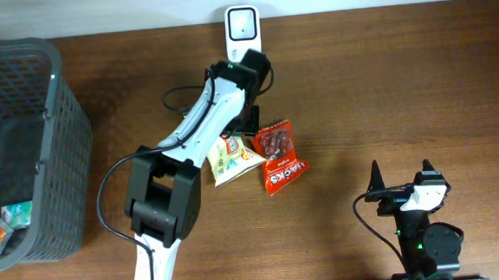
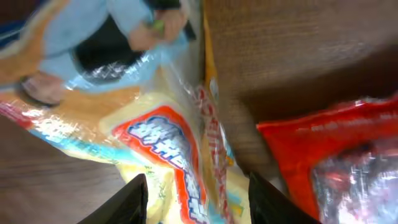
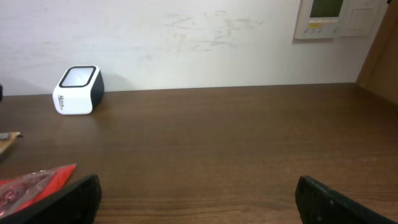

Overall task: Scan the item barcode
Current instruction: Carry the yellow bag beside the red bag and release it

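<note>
- Step judged: release of the yellow pack (image 1: 229,159), just set down on the table.
- Left tool (image 2: 199,186) is seen half-wide, straddling the pack on the tabletop (image 1: 402,78); no pinch visible.
- Pack lies at 6 o'clock of the scanner (image 1: 243,27), with the red pack (image 1: 278,156) touching it at 3 o'clock.
- Next: left tool to move away, leaving the pack on the table.
- Right tool (image 1: 402,176) is wide, empty, well apart at 4 o'clock.
</note>
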Available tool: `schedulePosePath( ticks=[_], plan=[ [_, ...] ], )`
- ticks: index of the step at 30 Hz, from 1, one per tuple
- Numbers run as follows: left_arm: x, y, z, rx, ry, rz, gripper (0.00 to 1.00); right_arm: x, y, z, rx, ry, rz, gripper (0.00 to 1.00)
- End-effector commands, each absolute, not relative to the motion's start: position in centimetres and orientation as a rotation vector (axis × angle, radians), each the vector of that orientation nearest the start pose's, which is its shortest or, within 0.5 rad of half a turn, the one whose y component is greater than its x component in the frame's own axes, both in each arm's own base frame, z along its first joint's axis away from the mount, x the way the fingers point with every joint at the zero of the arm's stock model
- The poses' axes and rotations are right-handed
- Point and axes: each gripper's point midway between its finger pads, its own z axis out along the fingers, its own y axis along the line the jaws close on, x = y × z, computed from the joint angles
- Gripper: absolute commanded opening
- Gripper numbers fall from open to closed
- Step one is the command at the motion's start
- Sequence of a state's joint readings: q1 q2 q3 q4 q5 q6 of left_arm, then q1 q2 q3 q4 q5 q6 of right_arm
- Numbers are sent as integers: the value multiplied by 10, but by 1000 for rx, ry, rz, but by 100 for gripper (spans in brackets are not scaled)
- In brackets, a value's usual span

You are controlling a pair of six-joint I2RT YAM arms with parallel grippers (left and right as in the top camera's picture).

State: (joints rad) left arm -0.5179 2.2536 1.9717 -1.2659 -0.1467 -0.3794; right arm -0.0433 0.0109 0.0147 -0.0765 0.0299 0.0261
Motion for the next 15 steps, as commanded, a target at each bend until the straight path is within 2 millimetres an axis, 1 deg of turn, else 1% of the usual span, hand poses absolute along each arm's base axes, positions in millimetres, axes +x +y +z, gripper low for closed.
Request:
schedulePosePath(
  ticks=[1, 3, 4, 6, 7, 8, 9, 10, 11, 12, 13, 15],
  plan=[
    [423, -209, 127, 226, 2921, 108, 50, 245, -18, 156, 93, 1644, -43, 99],
    [431, -210, 163, 207, 2855, 88, 57, 245, -18, 156, 93, 1644, -43, 98],
    [437, -205, 189, 185, 2800, 91, 59, 245, -18, 156, 93, 1644, -43, 99],
    [446, -192, 233, 133, 2699, 104, 62, 245, -18, 156, 93, 1644, -43, 99],
    [450, -178, 261, 85, 2630, 116, 66, 245, -18, 156, 93, 1644, -43, 98],
    [453, -161, 289, 29, 2561, 132, 74, 245, -18, 156, 93, 1644, -43, 99],
    [453, -144, 309, -21, 2508, 143, 81, 245, -18, 156, 93, 1644, -43, 98],
    [452, -126, 328, -72, 2461, 151, 82, 245, -18, 156, 93, 1644, -43, 98],
    [452, -106, 352, -143, 2395, 117, 87, 245, -18, 156, 93, 1644, -43, 99],
    [451, -87, 372, -202, 2340, 61, 92, 245, -18, 156, 93, 1644, -43, 99],
    [449, -69, 387, -279, 2291, 30, 93, 245, -18, 156, 93, 1644, -43, 99],
    [435, -20, 417, -461, 2191, 11, 97, 245, -18, 156, 93, 1644, -43, 98]
  ],
)
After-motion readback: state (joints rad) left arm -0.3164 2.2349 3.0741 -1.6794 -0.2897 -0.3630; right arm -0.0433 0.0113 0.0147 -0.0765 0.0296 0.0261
